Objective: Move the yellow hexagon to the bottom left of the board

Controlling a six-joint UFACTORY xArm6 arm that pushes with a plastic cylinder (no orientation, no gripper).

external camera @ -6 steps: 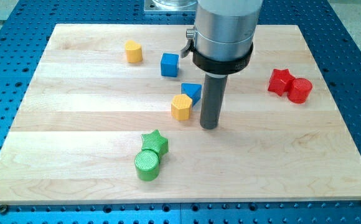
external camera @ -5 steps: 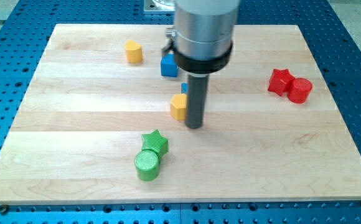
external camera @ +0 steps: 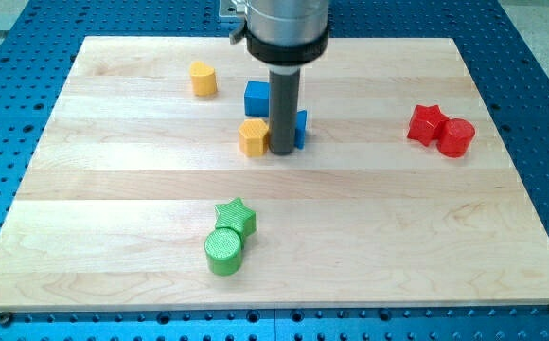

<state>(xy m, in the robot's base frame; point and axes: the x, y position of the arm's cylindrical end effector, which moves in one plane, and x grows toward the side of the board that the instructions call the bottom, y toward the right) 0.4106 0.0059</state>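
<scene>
Since my tip [external camera: 281, 152] sits touching the right side of the yellow hexagon [external camera: 253, 137], the step in hand looks like the push itself, with the hexagon near the board's [external camera: 114, 189] middle, a little toward the top edge and well away from the bottom left corner. The next move calls for a push leftward and down, so my tip would do better behind the hexagon's upper right. A blue cube [external camera: 258, 98] stands just above it, and another blue block [external camera: 300, 129] peeks out to the right of the rod. The rod hangs straight down from the top edge. There are no jaws; nothing is gripped.
</scene>
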